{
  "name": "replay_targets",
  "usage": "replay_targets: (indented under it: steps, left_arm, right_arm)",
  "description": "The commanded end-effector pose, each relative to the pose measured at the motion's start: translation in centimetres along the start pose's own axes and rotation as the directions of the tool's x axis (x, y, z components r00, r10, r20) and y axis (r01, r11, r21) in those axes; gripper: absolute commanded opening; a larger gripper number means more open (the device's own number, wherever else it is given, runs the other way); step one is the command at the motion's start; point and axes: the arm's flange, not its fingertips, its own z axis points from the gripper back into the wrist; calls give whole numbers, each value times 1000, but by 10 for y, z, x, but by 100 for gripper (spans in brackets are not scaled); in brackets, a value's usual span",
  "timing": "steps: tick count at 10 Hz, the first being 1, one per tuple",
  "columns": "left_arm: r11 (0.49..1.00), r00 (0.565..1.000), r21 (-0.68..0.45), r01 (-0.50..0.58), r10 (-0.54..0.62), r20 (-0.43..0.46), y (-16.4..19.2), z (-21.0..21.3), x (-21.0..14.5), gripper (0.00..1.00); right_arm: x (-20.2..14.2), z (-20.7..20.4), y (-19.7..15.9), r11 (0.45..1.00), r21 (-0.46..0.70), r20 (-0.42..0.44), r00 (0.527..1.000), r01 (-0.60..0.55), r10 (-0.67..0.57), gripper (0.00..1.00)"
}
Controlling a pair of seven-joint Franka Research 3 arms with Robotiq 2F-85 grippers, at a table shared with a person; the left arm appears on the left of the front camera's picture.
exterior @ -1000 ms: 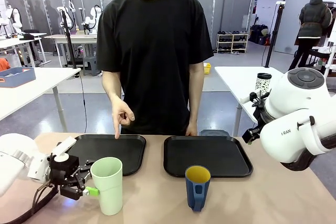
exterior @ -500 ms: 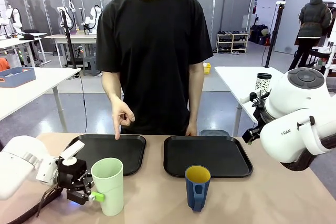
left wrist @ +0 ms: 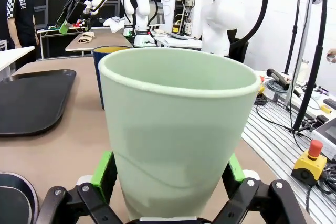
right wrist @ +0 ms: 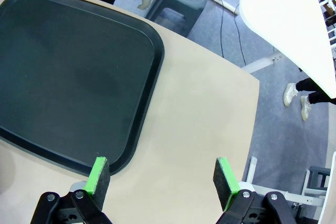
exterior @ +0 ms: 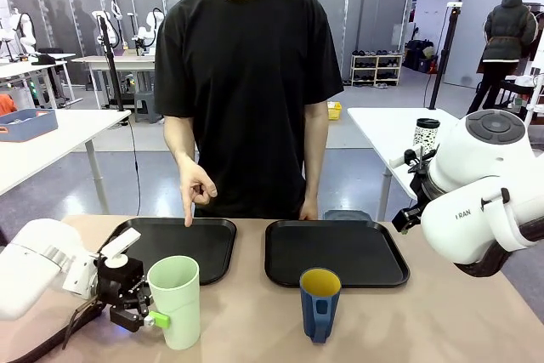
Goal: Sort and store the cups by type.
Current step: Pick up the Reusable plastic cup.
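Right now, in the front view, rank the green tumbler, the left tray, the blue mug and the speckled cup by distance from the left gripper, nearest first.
1. Green tumbler: between the left gripper's open fingers.
2. Left tray: just beyond it.
3. Blue mug: near the table's middle.
4. Speckled cup: on the far right table.

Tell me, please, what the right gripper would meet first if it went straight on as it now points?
Most likely the table top, just beside the black tray's rim; the right gripper's open fingers frame that spot, though the rim lies close.

Blue mug (left wrist: 105, 52) mostly behind mint tumbler (left wrist: 176, 129)
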Motion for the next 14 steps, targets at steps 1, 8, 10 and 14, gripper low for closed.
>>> replay_targets:
  steps: [1, 8, 10, 14]
  left_arm:
    - [997, 998, -40, 63, -62, 24, -13, -7, -41, 100]
    - [997, 999, -63, 51, -51, 8, -7, -27, -46, 100]
    - [995, 997, -63, 75, -74, 18, -6, -27, -44, 80]
    - [996, 997, -51, 74, -73, 15, -4, -28, -38, 58]
  right_arm:
    - [1, -1, 0, 1000, 2, 2, 1000, 0, 0, 100]
    - [1, -1, 0, 1000, 2, 2, 1000, 0, 0, 100]
    - [1, -1, 0, 1000, 2, 2, 1000, 0, 0, 100]
    - [1, -1, 0, 1000, 2, 2, 1000, 0, 0, 100]
